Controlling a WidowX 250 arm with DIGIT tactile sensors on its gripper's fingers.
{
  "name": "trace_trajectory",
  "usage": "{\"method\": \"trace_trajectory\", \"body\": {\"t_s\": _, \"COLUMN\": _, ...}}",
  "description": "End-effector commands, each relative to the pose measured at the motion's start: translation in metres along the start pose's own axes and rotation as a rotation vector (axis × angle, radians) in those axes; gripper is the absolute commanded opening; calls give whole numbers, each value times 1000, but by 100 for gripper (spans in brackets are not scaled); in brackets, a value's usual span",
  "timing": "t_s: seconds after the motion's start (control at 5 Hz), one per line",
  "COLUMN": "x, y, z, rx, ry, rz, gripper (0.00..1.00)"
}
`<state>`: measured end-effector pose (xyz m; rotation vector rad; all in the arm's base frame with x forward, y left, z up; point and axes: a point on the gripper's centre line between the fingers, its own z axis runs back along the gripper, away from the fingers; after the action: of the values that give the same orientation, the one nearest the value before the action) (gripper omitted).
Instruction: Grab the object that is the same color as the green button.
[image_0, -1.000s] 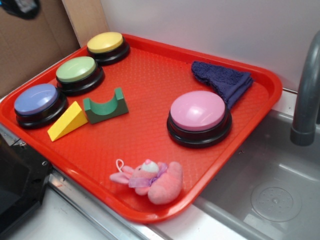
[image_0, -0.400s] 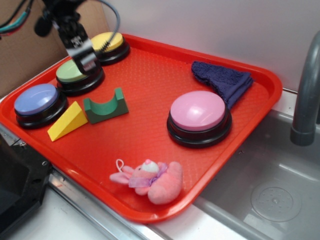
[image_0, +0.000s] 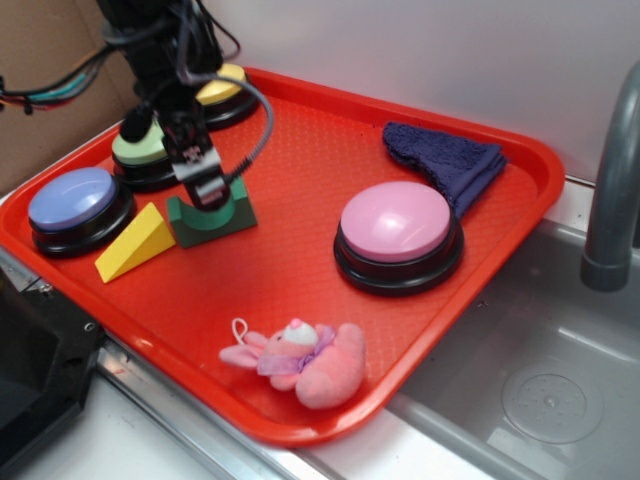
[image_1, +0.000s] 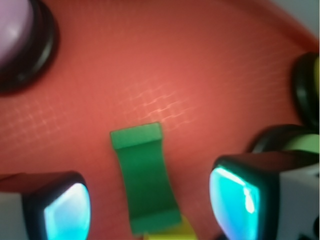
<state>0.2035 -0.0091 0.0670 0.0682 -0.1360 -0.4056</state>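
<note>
A red tray (image_0: 300, 260) is seen in the exterior view, and the green block (image_0: 212, 216) lies on it, notch upward. Taking the block as the landmark: the yellow wedge (image_0: 135, 243) is touching or almost touching its left end, the green button (image_0: 143, 152) is behind it to the left, and the blue button (image_0: 75, 206) is further left beyond the wedge. The yellow button (image_0: 222, 90) is farther back, partly hidden by the arm. The pink button (image_0: 398, 233) is well to the right of the block, the blue cloth (image_0: 445, 160) is behind that, and a pink plush (image_0: 300, 362) is in front near the tray's edge.

In this view the hand (image_0: 207, 188) is placed directly over the block's notch, and whether it touches cannot be told.

From the wrist view the hand (image_1: 150, 200) is shown spread apart, one finger (image_1: 65, 207) on either side of the block (image_1: 145, 180), with clear red tray between each finger and the block. The block's long axis is seen running between the fingers. The wedge (image_1: 167, 233) appears only as a yellow sliver at the block's near end, and the green button (image_1: 302, 144) as a pale edge at the right.
</note>
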Motion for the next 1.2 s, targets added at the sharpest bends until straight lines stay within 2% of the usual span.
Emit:
{"method": "trace_trajectory", "body": {"t_s": 0.0, "x": 0, "y": -11, "z": -24, "rx": 22, "ry": 10, "rz": -74, "gripper": 100}}
{"method": "trace_trajectory", "body": {"t_s": 0.6, "x": -5, "y": -6, "z": -38, "rx": 39, "ry": 57, "rz": -30, "gripper": 100}}
{"method": "trace_trajectory", "body": {"t_s": 1.0, "x": -5, "y": -6, "z": -47, "rx": -3, "ry": 68, "rz": -27, "gripper": 100}}
